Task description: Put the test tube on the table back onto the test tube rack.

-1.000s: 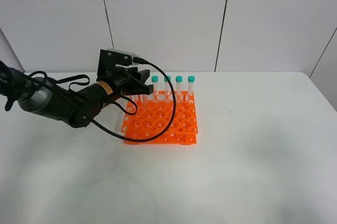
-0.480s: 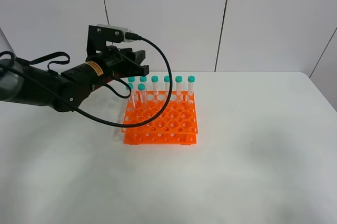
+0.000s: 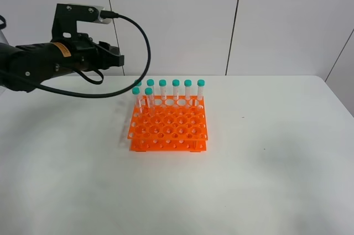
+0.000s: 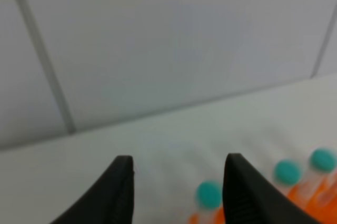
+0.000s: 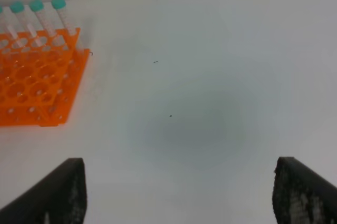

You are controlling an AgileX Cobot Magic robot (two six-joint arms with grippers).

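Observation:
The orange test tube rack (image 3: 168,127) stands mid-table and holds several upright test tubes with teal caps (image 3: 176,83). Two of them stand at its left end (image 3: 148,91). I see no test tube lying on the table (image 3: 265,179). My left gripper (image 3: 117,58) is raised above the table, left of the rack, open and empty. In the left wrist view its fingers (image 4: 118,192) are apart over blurred teal caps (image 4: 209,193) and the rack edge (image 4: 316,195). My right gripper (image 5: 179,192) is wide open and empty over bare table, with the rack (image 5: 31,87) off to one side.
A white panelled wall (image 3: 177,19) stands behind the table. A black cable (image 3: 145,41) loops from the left wrist camera. The right arm does not show in the exterior view.
My left gripper has risen and drawn back to the left, away from the rack. The tubes at the rack's left end, hidden before, now show. The rack has not moved.

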